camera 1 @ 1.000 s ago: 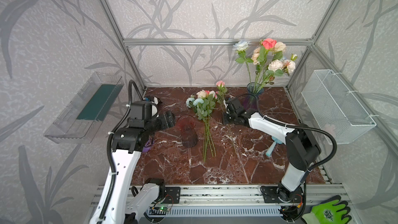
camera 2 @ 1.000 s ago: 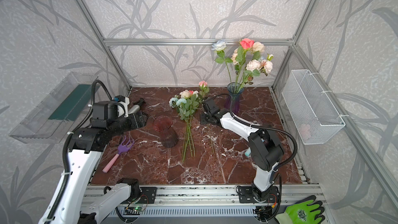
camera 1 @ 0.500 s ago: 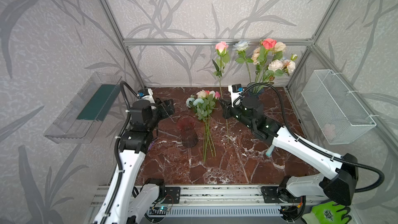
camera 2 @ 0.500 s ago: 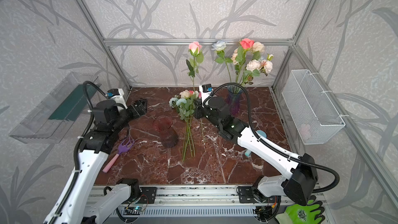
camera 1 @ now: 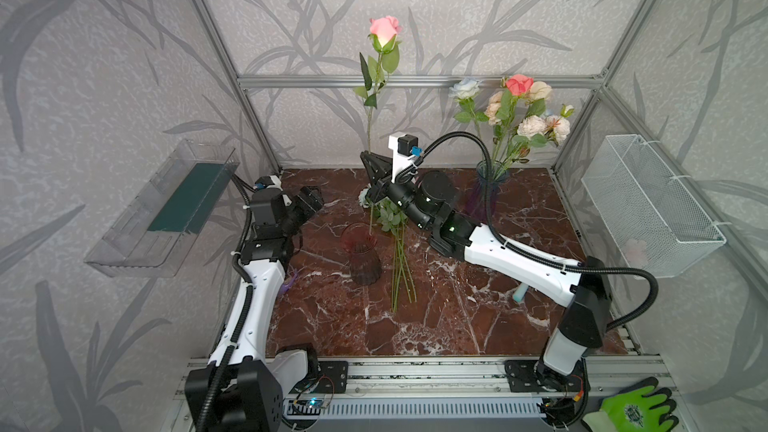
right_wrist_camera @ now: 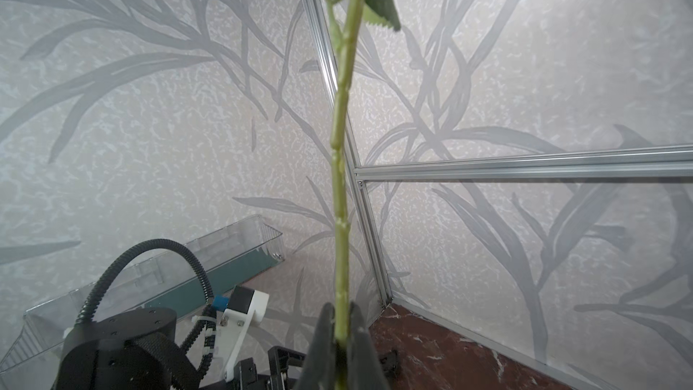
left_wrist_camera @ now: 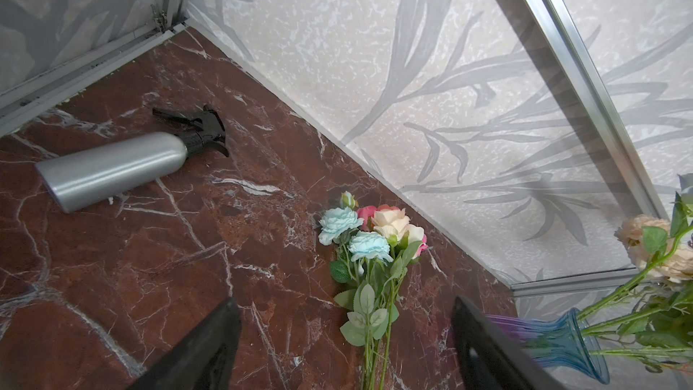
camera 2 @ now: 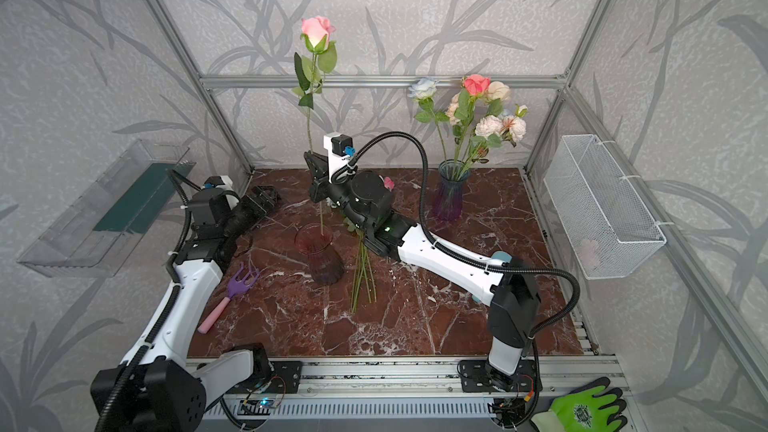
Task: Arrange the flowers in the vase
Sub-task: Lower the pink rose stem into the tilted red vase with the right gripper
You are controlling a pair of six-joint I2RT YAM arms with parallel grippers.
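Near the middle of the table [camera 1: 457, 317], the right tool [right_wrist_camera: 340, 326] is clamped on the stem of a pink rose [camera 1: 383, 33]. It holds the rose upright, lower end at the mouth of the red vase [camera 1: 361, 257]. Toward the back right corner, a blue vase [camera 1: 487, 197] already holds several flowers [camera 1: 515, 114]. A bunch [camera 1: 399, 259] lies beside the red vase, yet to be placed. The left tool [camera 1: 311, 202] hangs open, empty.

Rose [right_wrist_camera: 339, 181] bloom cut off in right wrist view, table flowers [camera 1: 400, 259] partly behind right arm [camera 1: 519, 259]
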